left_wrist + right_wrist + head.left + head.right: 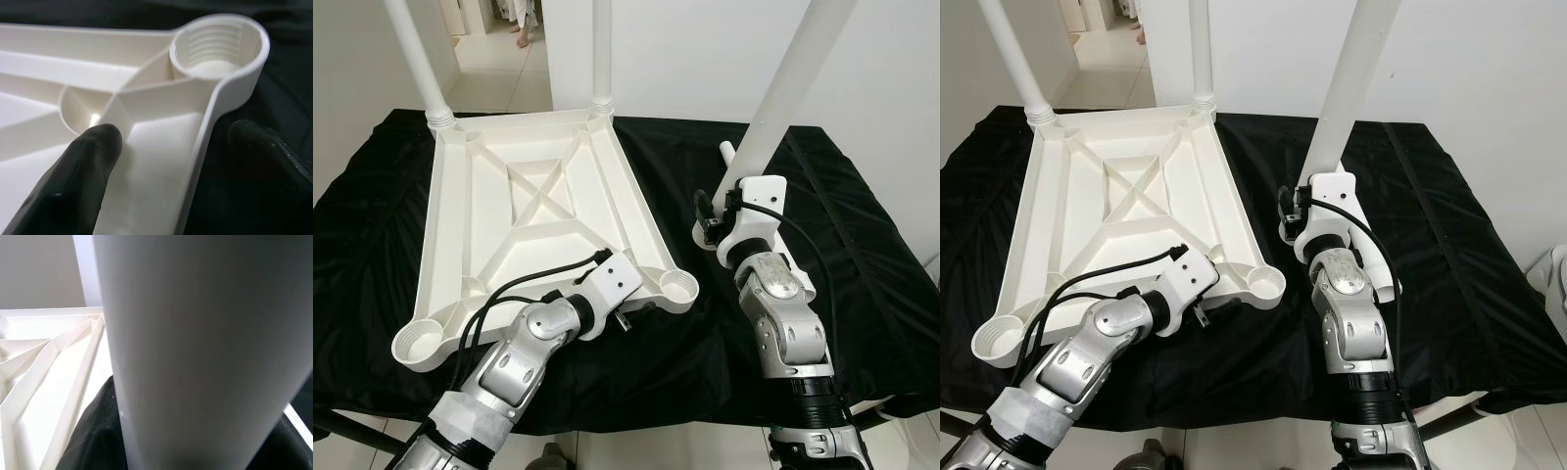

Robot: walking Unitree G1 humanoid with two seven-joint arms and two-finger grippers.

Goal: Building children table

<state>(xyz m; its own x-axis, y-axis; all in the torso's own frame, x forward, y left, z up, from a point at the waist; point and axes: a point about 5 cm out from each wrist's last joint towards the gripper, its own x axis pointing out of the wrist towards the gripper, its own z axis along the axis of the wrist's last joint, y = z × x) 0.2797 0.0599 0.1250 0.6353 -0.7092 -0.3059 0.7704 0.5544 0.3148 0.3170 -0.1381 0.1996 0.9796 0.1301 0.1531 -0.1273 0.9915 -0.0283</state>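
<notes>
White plastic tabletop (pixel 533 211) lay upside down on the black cloth (pixel 862 255), toward the cloth's left half. Underside showed raised ribs forming an X inside a rectangular frame, with a round socket at each corner. Two white legs (pixel 416 59) stood upright in the two far corner sockets. Near right socket (pixel 677 289) was open, with threads visible inside in the left wrist view; near left socket (pixel 418 343) was open as well. No brand, label or writing legible anywhere.

Left gripper (pixel 625 315) was at the tabletop's near edge, just left of the near right socket. Fingers (pixel 83 166) were apart and straddled the rim: one inside the frame, one outside over the cloth.

Right gripper (pixel 713 220) was clamped on a third leg (pixel 783 98), held tilted, lower end in the air above the cloth right of the tabletop, apart from the sockets. A white object lay on the cloth just behind the leg, partly hidden.
</notes>
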